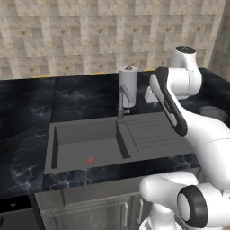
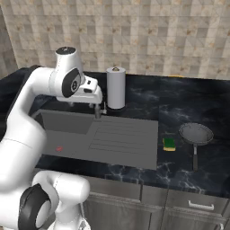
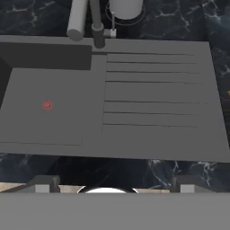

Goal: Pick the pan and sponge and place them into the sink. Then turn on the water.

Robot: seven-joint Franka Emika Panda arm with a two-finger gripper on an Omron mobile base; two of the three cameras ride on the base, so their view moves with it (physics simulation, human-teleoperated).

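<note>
Left to right in the right base view: sink (image 2: 67, 130) with red drain spot at the left, ribbed drainboard next, then sponge (image 2: 169, 143) on the dark marble worktop (image 2: 188, 108) just beside the drainboard's right edge, then pan (image 2: 196, 134) close to the sponge's right. Pan handle running from the bowl toward the worktop's front edge, so long axis roughly front to back. Nothing in the basin yet; no stream from the faucet (image 2: 97, 110).

Claw (image 3: 112, 184) hanging above the drainboard, close by the faucet, pointing down, fingers spread wide, holding nothing. Both sponge and pan well off to the claw's right, sponge the nearer of the two. Likely first step: a swing rightward over the drainboard's edge, then down; for the pan, jaws probably best set across the thin handle or over the rim.

Pale capped cylinder (image 2: 116, 87) upright behind the faucet. Tiled beige wall behind; grey cabinet fronts below the worktop.
</note>
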